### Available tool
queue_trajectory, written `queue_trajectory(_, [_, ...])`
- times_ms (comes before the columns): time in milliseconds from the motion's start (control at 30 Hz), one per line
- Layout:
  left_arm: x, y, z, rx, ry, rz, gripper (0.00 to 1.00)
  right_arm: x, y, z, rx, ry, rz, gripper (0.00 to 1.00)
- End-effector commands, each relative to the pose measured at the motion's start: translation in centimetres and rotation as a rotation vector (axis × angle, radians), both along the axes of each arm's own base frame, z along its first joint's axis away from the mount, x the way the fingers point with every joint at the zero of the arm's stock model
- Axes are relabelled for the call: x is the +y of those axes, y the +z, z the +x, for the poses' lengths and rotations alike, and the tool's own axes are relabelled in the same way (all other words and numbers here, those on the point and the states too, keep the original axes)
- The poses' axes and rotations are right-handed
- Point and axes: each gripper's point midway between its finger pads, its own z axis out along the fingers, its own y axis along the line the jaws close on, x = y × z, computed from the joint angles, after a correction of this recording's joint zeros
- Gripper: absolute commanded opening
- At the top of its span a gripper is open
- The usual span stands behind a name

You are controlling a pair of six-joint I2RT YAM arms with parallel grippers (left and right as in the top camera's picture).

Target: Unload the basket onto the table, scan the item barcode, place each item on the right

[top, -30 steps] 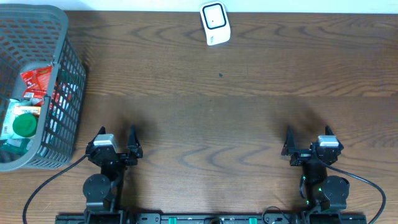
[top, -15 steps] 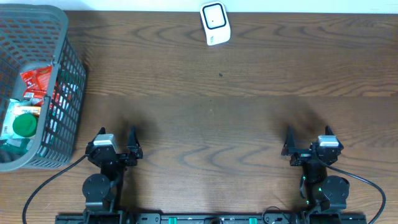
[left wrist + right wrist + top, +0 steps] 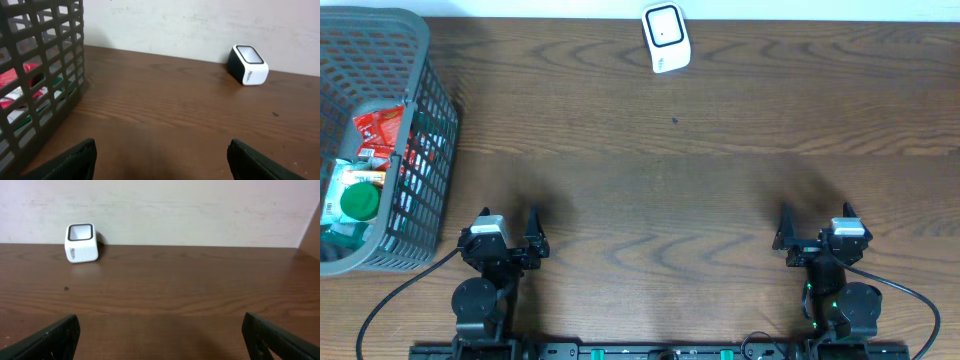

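Observation:
The white barcode scanner (image 3: 666,38) with its dark window stands at the table's far edge, also visible in the left wrist view (image 3: 248,65) and the right wrist view (image 3: 81,242). Items lie in the grey basket (image 3: 430,150) at the left: a red packet (image 3: 380,130) and a green-lidded container (image 3: 360,202). No barcode shows. My left gripper (image 3: 507,222) (image 3: 161,150) sits open and empty near the front edge, just right of the basket. My right gripper (image 3: 815,225) (image 3: 161,322) is open and empty at the front right.
Dark wood table (image 3: 660,170) with a pale wall behind the scanner. The basket's mesh wall (image 3: 40,75) rises close to the left gripper's left side. Cables run from both grippers out to the front edge.

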Motion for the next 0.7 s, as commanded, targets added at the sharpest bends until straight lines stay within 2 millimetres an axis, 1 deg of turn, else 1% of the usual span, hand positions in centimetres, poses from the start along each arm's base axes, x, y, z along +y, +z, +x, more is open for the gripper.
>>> queue_trajectory(0, [-0.03, -0.95, -0.15, 0.033, -0.005, 0.016, 0.84, 0.11, -0.15, 0.00, 0.005, 0.005, 0.014, 0.99])
queue_trajectory(633, [-0.15, -1.05, -0.17, 0.037, -0.010, 0.006, 0.84, 0.11, -0.15, 0.00, 0.005, 0.005, 0.014, 0.99])
queue_trajectory(667, [-0.16, -1.02, -0.17, 0.036, -0.010, 0.003, 0.94, 0.11, -0.15, 0.00, 0.005, 0.005, 0.014, 0.99])
